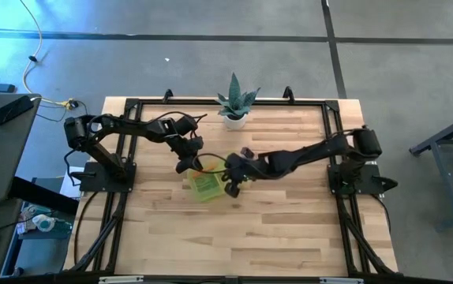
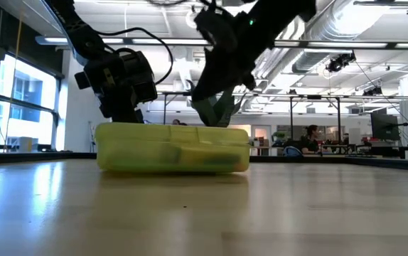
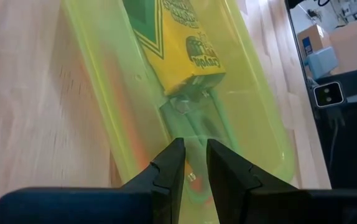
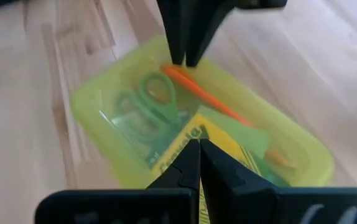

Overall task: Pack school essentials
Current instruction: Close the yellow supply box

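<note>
The translucent yellow-green plastic case (image 1: 204,188) lies flat on its bottom on the wooden table (image 1: 274,229). Through its wall I see the yellow-green crayon box (image 3: 178,37), the green-handled scissors (image 4: 150,99) and an orange pencil (image 4: 209,96). My left gripper (image 3: 192,155) is at the case's far-left end, its fingers a narrow gap apart. My right gripper (image 4: 198,149) is shut. It hangs above the case's right part (image 2: 215,114) and touches nothing. My left gripper meets the case at the rim of one short end (image 4: 157,46), slanting down from the table's far left. Its fingers (image 3: 166,168) stand close together over that rim and hide the place of contact. The case stays flat on the table.
A spiky green plant in a white pot (image 1: 234,104) stands at the table's far edge, behind the case. Black frame rails (image 1: 333,142) run along the table's sides. Bare wood lies toward the near edge.
</note>
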### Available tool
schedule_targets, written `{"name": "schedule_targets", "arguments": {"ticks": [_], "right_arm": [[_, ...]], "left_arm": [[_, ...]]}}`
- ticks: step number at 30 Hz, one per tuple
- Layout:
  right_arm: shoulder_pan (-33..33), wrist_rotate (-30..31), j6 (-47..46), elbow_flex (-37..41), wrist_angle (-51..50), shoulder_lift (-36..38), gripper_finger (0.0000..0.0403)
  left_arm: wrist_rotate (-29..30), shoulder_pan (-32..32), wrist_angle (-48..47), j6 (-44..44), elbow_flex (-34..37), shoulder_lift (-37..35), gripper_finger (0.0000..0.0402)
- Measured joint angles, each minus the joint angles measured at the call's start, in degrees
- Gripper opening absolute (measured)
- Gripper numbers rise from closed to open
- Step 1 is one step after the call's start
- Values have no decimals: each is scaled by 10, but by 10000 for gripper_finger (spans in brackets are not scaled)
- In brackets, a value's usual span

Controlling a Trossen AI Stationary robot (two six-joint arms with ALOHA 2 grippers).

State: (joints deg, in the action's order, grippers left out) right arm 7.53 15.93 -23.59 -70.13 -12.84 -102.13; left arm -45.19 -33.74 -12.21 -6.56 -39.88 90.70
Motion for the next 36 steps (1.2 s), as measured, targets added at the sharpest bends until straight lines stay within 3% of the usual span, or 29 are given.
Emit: {"name": "schedule_targets", "arguments": {"ticks": [12, 20, 26, 29, 36], "right_arm": [[-20, -51, -10, 0, -7, -56, 0], [-23, -50, -40, 0, -5, -68, 0], [-23, -43, -76, 0, -8, -68, 0], [-23, -36, -88, 0, -8, -73, 0], [-23, -24, -96, -1, -6, -79, 0]], "left_arm": [[18, 0, 4, 7, 1, -14, 62], [90, 0, -10, 26, 1, -63, 62], [93, 2, -24, 48, 1, -98, 62], [94, 16, -35, 59, 1, -110, 62], [165, 92, -68, 76, 1, -116, 62]]}}
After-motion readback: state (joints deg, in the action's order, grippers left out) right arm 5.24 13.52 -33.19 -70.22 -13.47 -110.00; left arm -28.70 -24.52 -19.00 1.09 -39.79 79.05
